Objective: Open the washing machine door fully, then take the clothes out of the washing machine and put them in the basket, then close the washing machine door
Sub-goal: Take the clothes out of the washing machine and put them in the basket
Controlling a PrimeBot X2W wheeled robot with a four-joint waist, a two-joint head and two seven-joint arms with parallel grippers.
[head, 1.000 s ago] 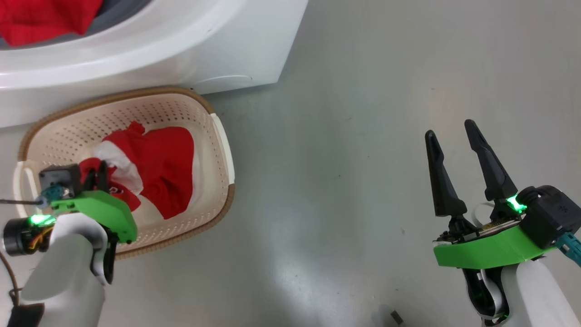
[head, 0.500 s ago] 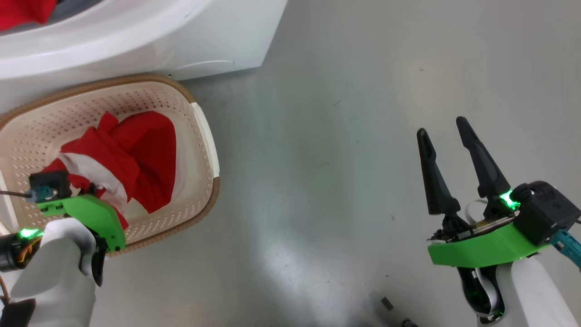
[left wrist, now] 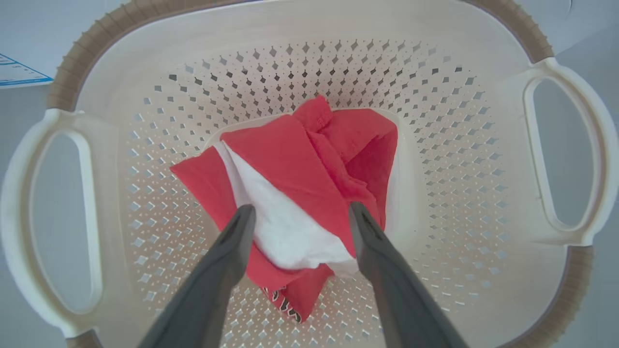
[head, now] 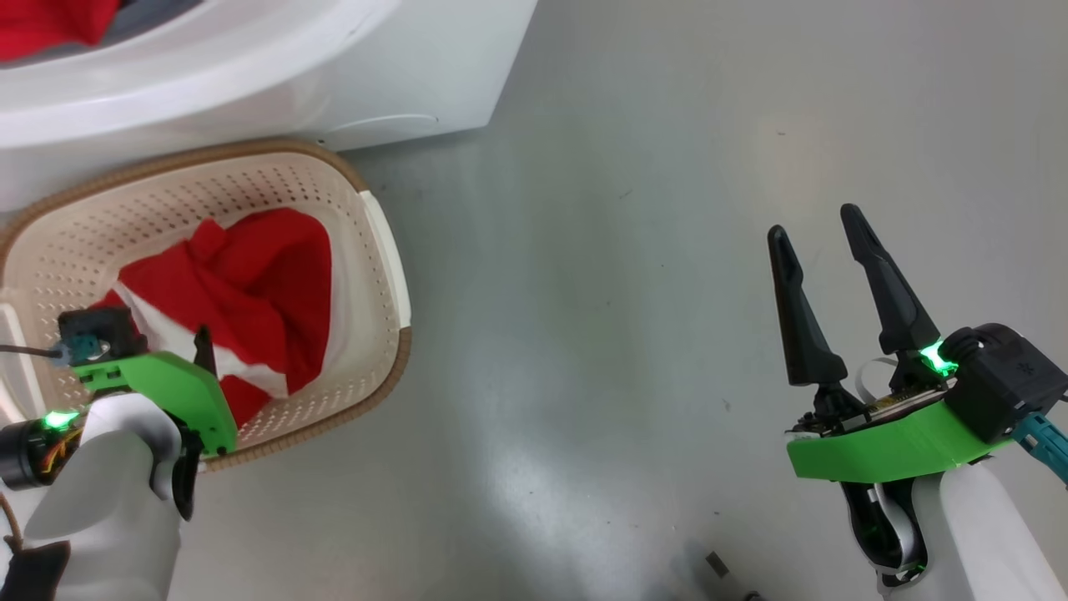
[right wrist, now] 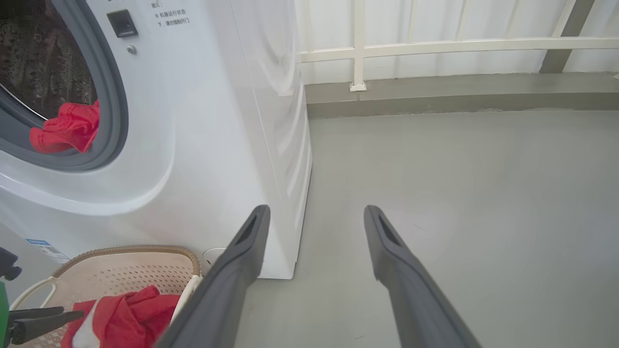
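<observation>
Left jaws: open, gripping nothing. Two dark grey fingers (left wrist: 227,261) spread apart, pointing down into the small cream-white perforated plastic basket with brown woven-look rim (left wrist: 435,121).

Bright red fabric garment with white trim (left wrist: 300,159): crumpled on the basket bottom, directly below and ahead of the left jaws, white panel framed between the two fingertips. Contact between fingertips and fabric: cannot tell. Printed lettering on the red edge nearest the wrist.

Basket side handles (left wrist: 604,154): one on either side of the left jaws, both free.

Right jaws: open, empty. Long dark fingers (head: 801,309) over grey floor (head: 626,250), well apart from the basket and well to the right of the left jaws.

Big white boxy front-loading washing machine (right wrist: 217,121): ahead and to the left of the right jaws, just beyond the basket. Grey rubber ring (right wrist: 116,96) and perforated steel drum (right wrist: 38,58) exposed. Second bright red garment (right wrist: 67,128) draped over the lower lip of the ring, well apart from both jaws.

White railing (right wrist: 435,46): far ahead of the right jaws, along the wall.
</observation>
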